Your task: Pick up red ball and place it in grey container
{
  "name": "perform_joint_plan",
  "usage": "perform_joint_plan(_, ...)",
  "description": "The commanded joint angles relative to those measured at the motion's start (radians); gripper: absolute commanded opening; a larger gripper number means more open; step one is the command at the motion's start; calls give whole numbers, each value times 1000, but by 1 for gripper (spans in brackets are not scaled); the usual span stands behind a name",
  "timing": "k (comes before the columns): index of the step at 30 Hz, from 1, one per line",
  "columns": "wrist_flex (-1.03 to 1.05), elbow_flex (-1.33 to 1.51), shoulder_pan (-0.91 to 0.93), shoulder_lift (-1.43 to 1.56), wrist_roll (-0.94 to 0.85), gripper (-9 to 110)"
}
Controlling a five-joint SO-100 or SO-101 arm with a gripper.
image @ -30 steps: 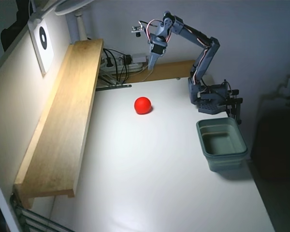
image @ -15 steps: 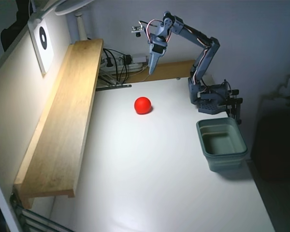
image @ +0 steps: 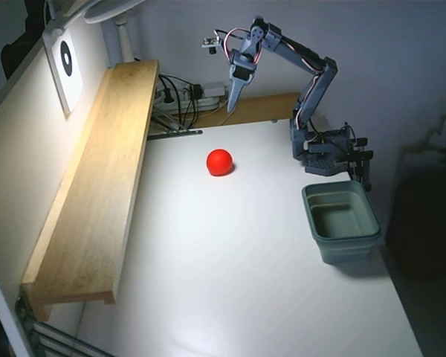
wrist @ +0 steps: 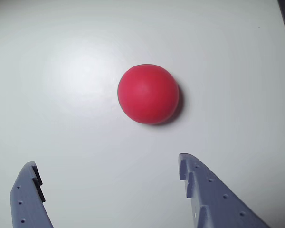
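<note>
The red ball (image: pixel 219 161) rests on the white table, toward the back and middle in the fixed view. My gripper (image: pixel 233 105) hangs in the air above and behind it, pointing down, apart from the ball. In the wrist view the red ball (wrist: pixel 148 94) lies just ahead of my gripper (wrist: pixel 106 164), whose two grey fingers stand wide apart with nothing between them. The grey container (image: pixel 346 249) stands empty at the table's right side, in front of the arm's base.
A long wooden shelf (image: pixel 97 178) runs along the left wall. Cables and a power strip (image: pixel 180 97) lie at the back left. The arm's base (image: pixel 323 152) is clamped at the back right. The table's right edge runs just past the container.
The gripper has shifted only slightly above the ball. The ball and the container have not moved.
</note>
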Motion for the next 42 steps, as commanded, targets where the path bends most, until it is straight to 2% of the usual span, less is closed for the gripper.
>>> perform_joint_plan(1, 10, -32, 17, 13, 3, 38)
perform_joint_plan(8, 10, -32, 84, 13, 3, 38)
perform_joint_plan(21, 10, -34, 84, 9, 3, 38)
perform_joint_plan(42, -50, -151, 84, -227, 3, 38)
